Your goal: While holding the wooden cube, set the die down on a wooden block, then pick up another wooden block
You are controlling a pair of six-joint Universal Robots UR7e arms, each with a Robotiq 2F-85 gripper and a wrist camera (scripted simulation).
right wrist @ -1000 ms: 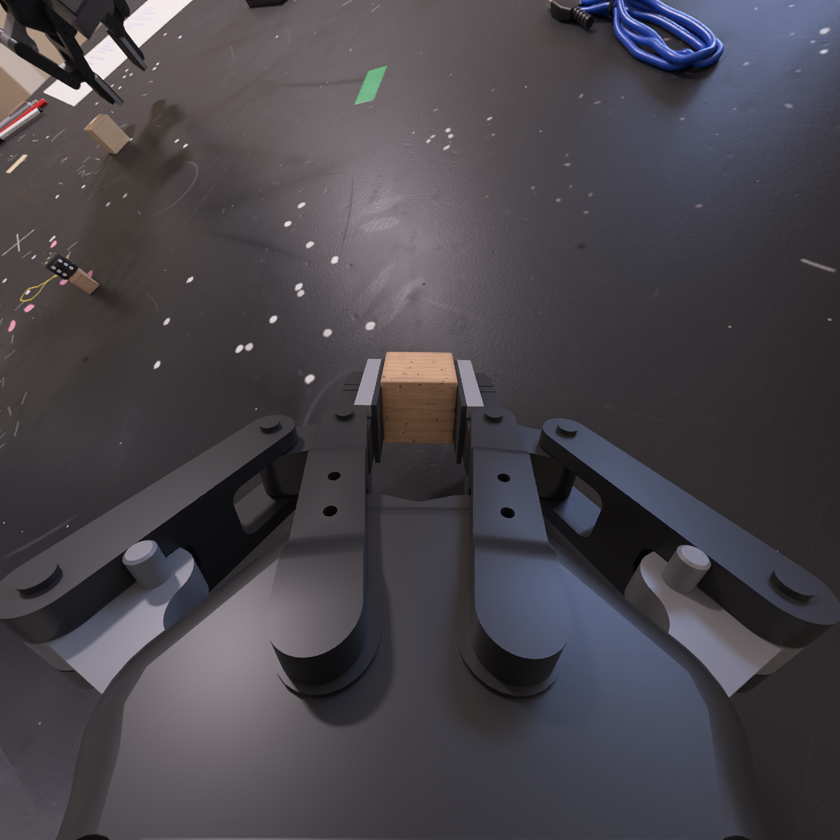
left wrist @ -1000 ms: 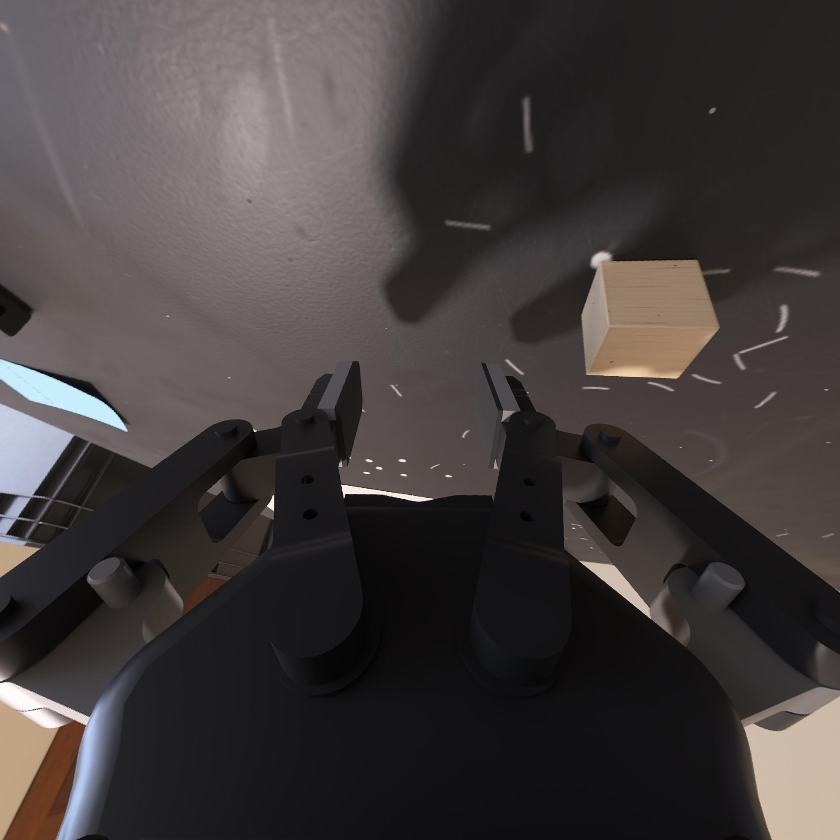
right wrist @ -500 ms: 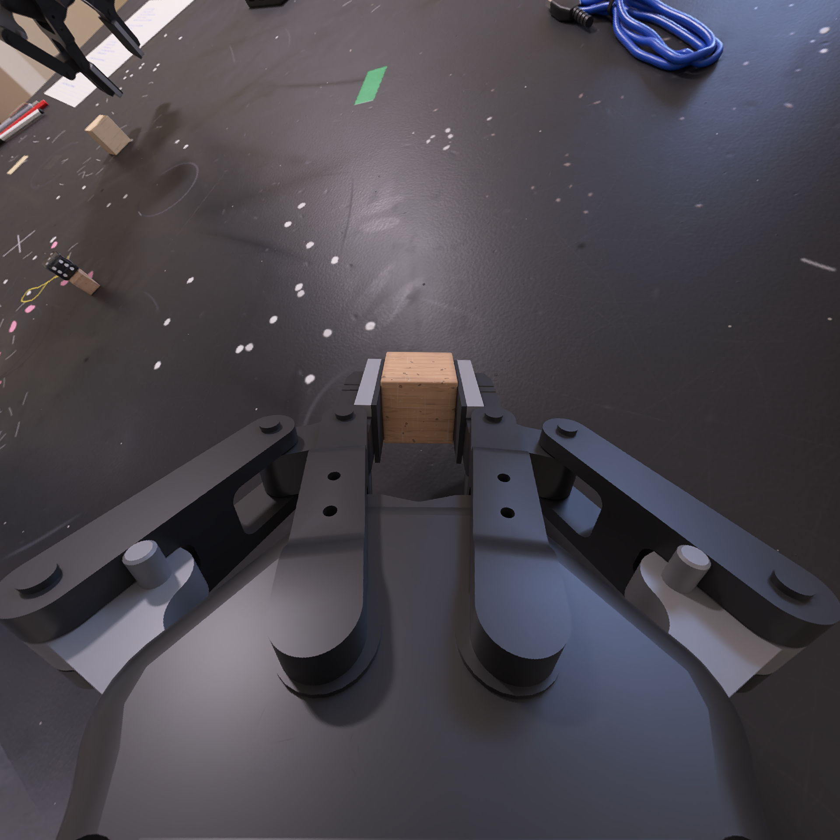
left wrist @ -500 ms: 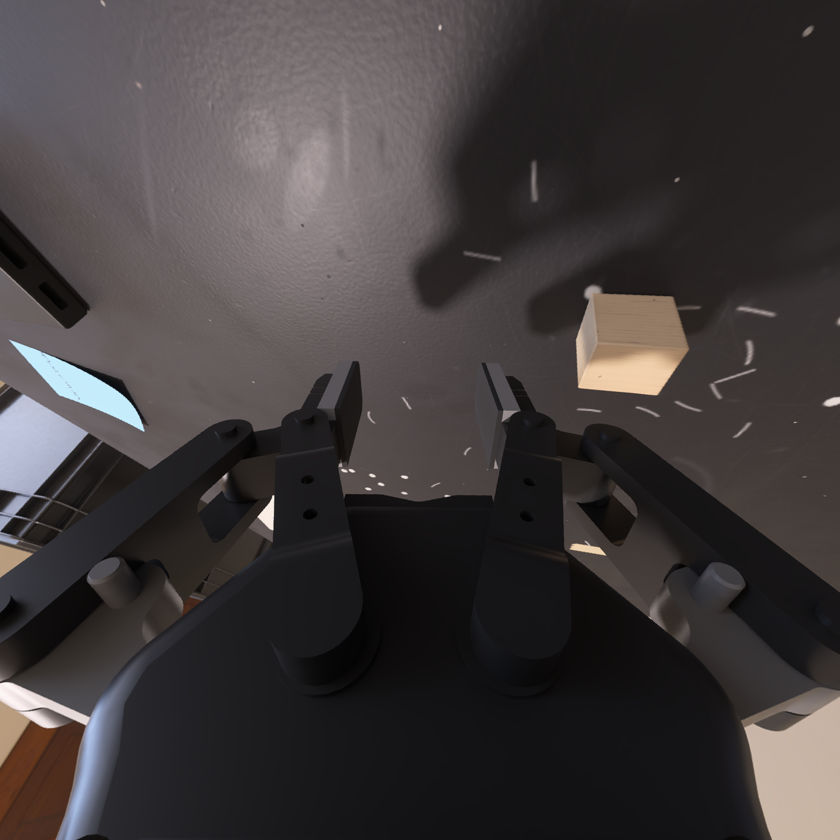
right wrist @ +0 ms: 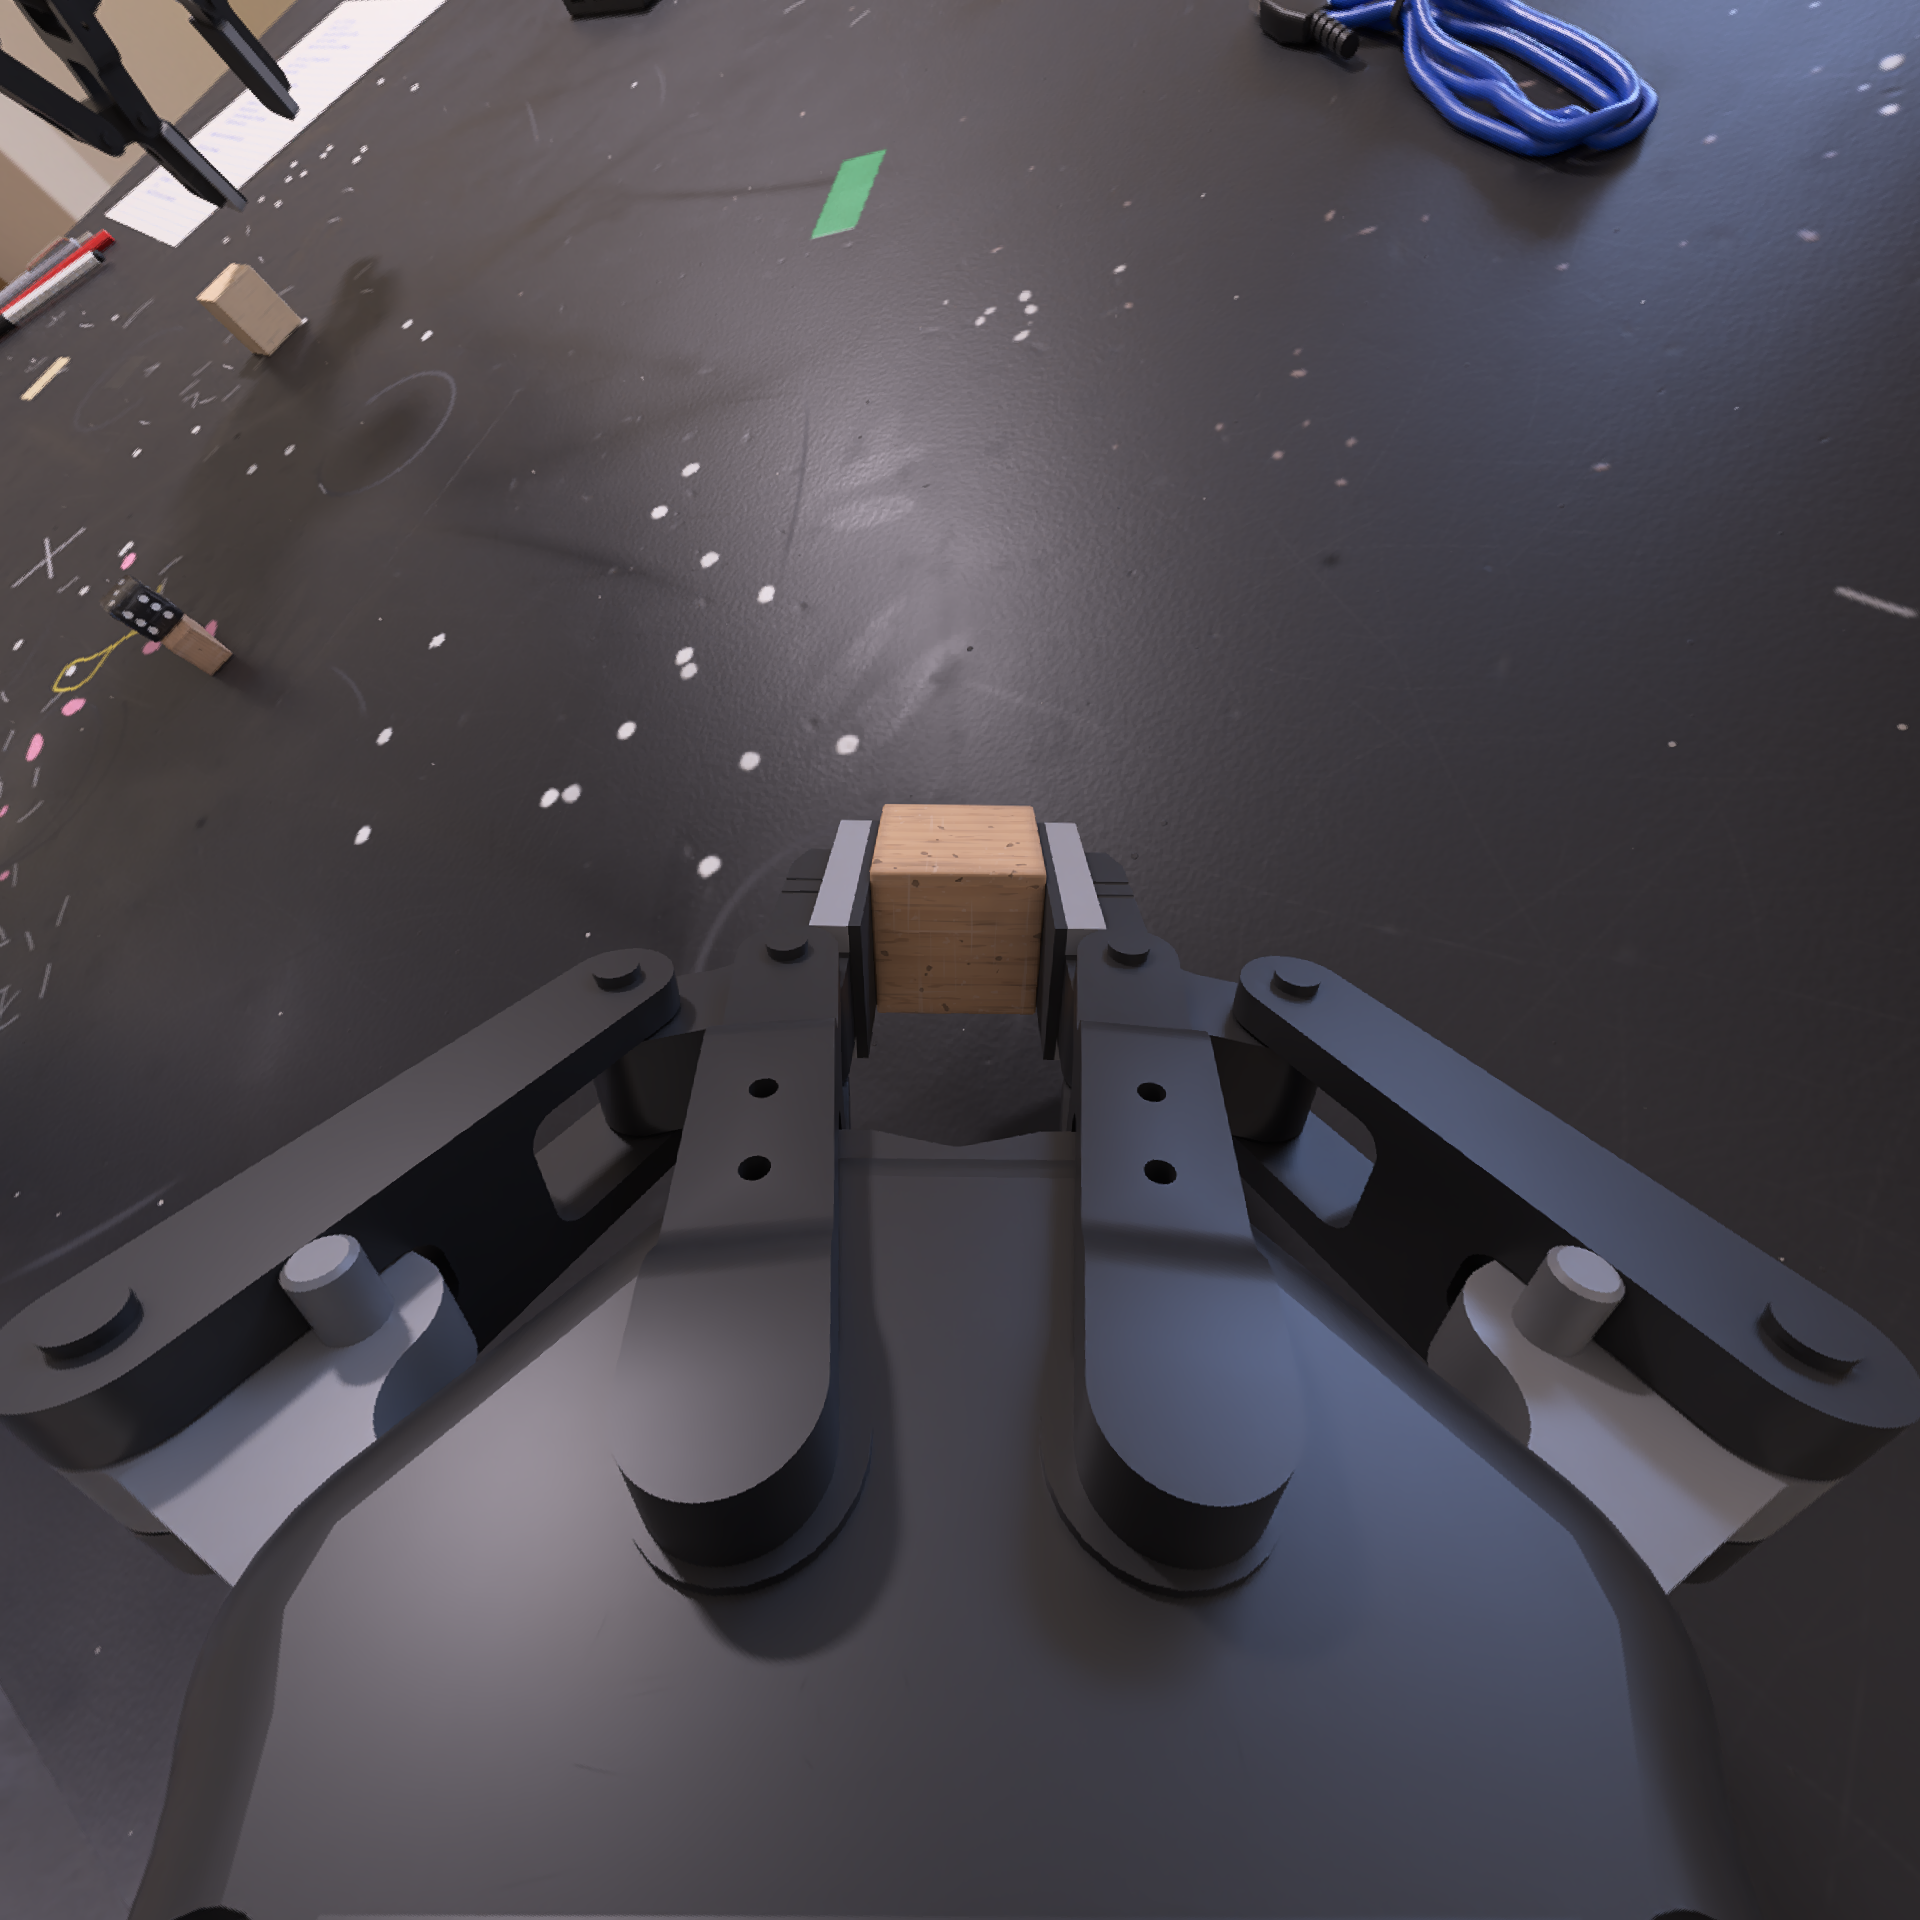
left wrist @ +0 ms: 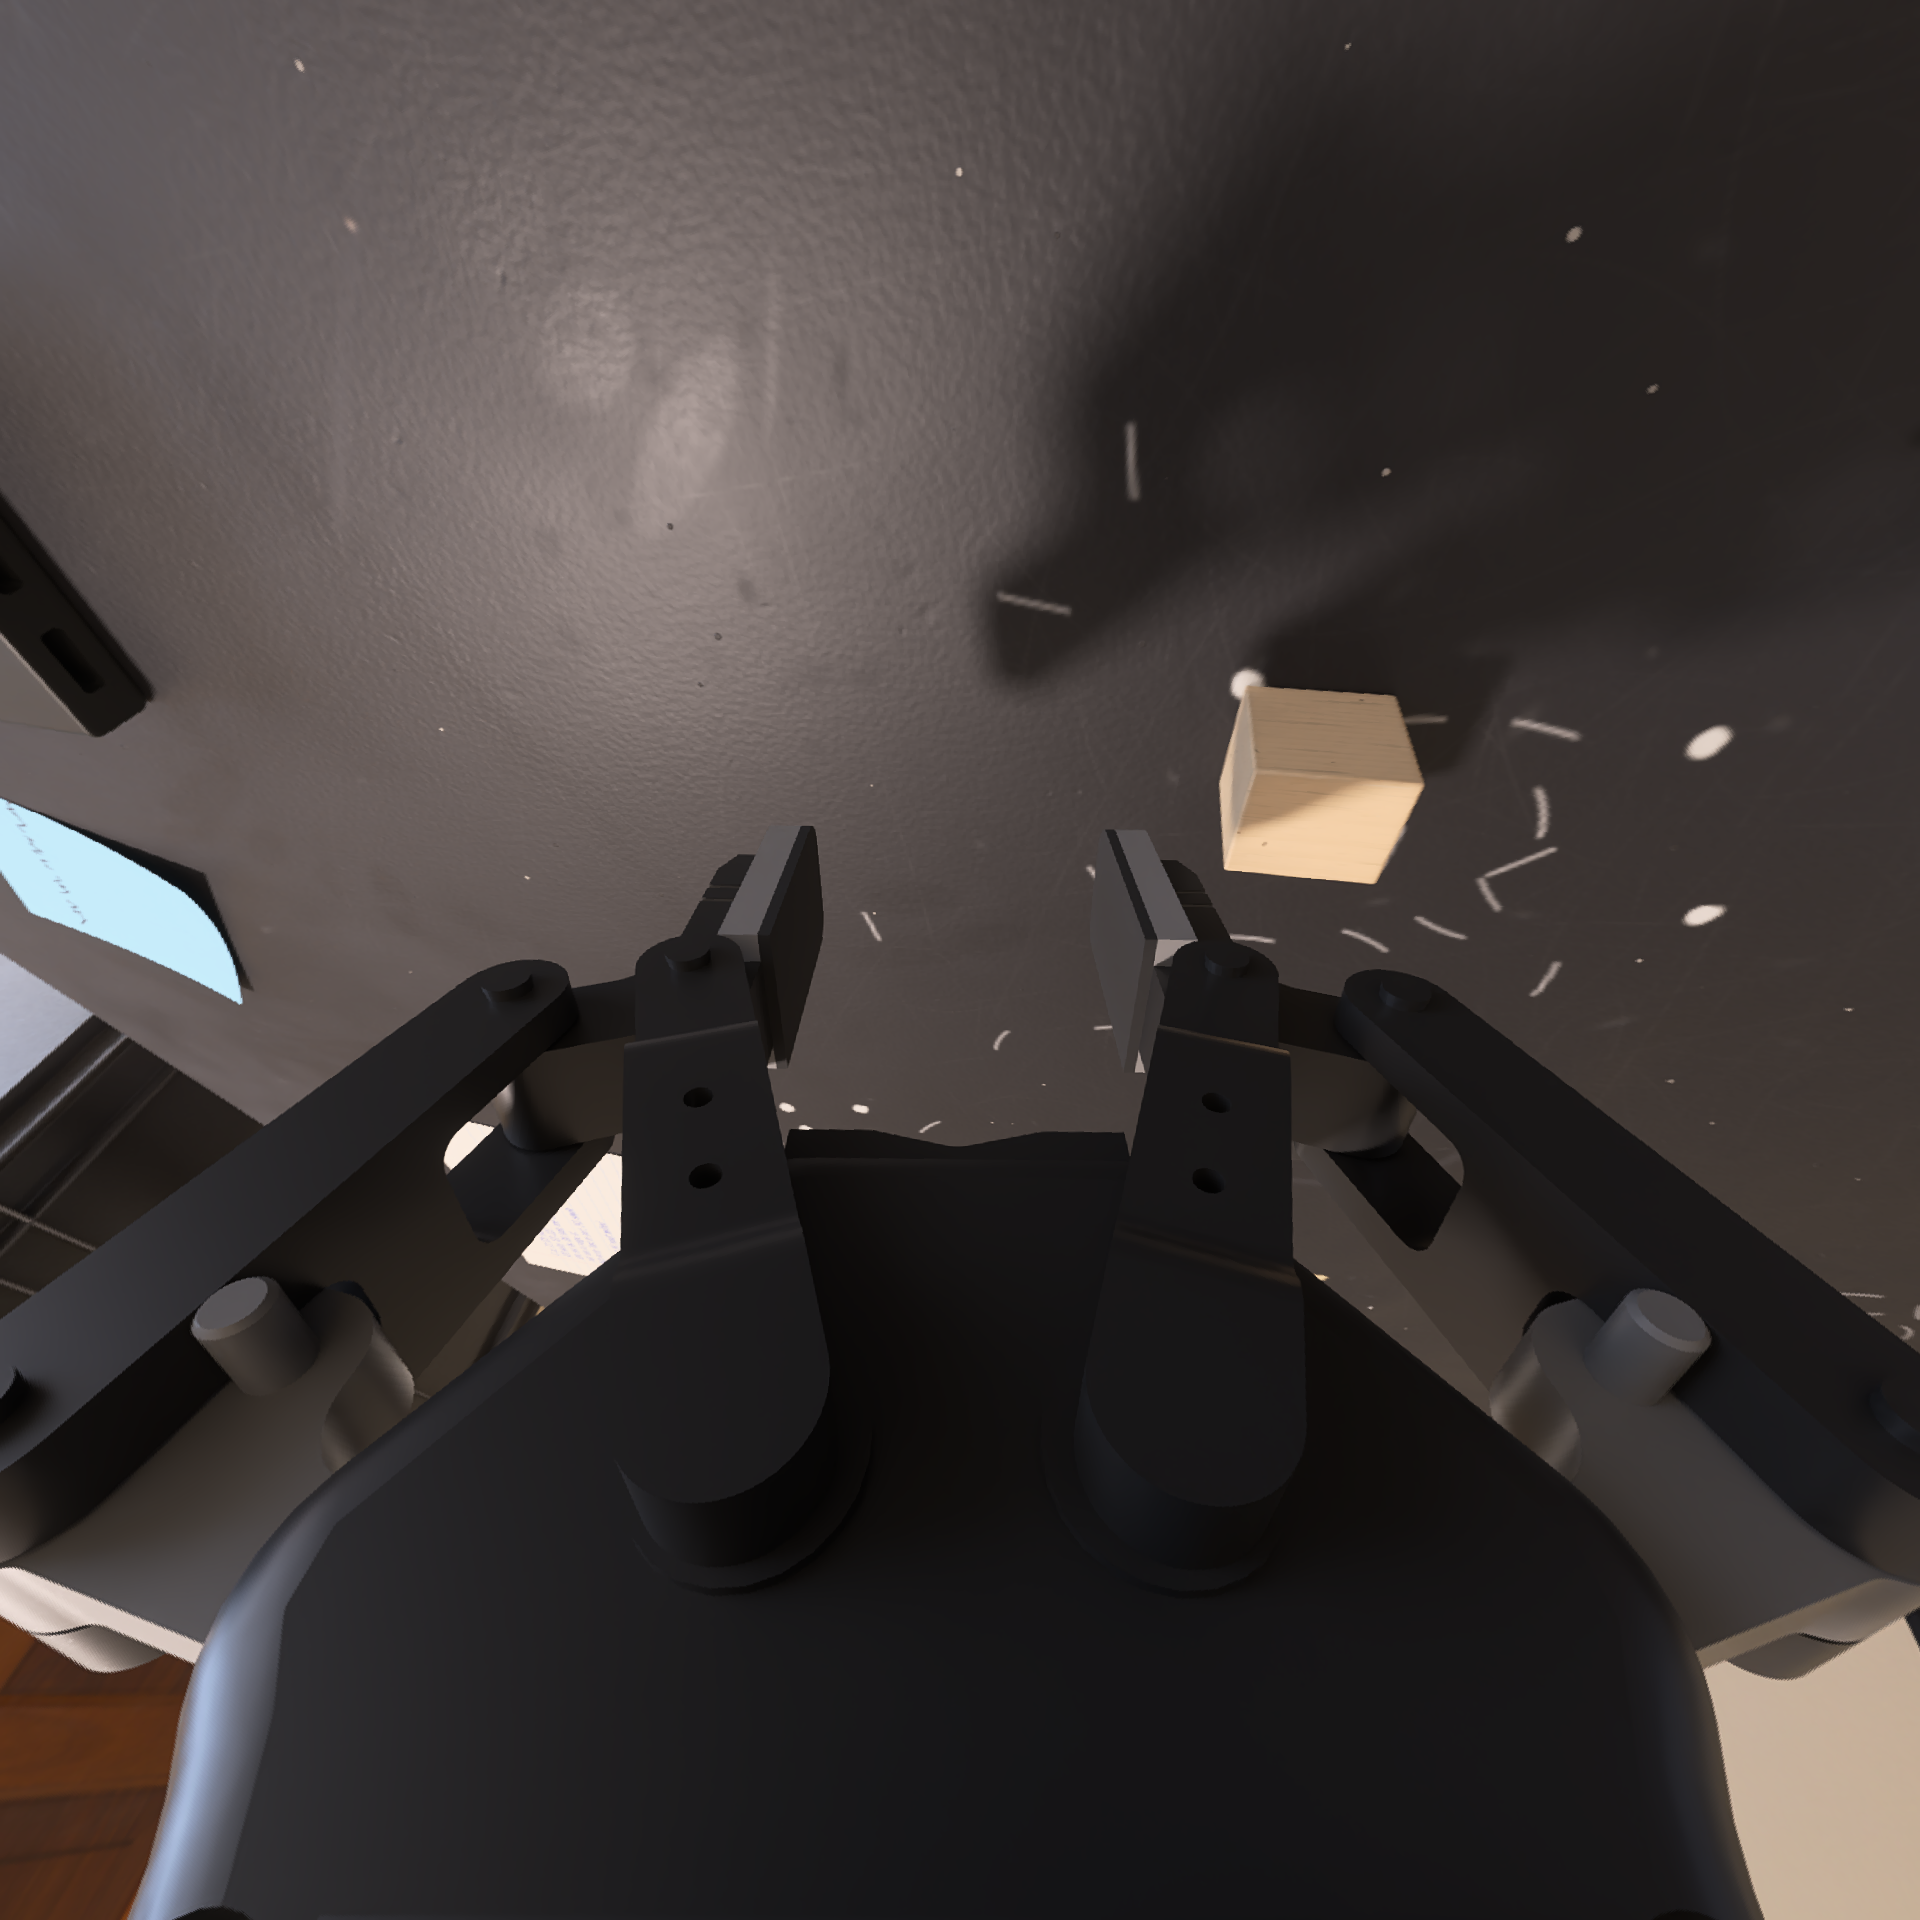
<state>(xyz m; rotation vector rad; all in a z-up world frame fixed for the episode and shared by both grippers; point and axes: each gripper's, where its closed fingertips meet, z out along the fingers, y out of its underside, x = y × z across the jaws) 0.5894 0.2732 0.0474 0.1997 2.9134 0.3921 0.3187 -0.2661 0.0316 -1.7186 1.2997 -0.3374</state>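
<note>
My right gripper is shut on a brown wooden cube and holds it above the dark table. Far left in the right wrist view, a black die sits on a small wooden block. A pale wooden block lies farther back, below the left gripper, which hangs open above it. In the left wrist view my left gripper is open and empty, above the table, with the pale block ahead and to the right of its fingertips.
A coiled blue cable lies at the back right. A green tape strip is on the table at the back. White paper and a red marker lie at the back left edge. A light blue sheet and a dark bracket show at the left.
My left gripper has risen and drawn back from the pale block, which now looks smaller and closer to the fingertips' side. The right gripper and its cube have not moved.
</note>
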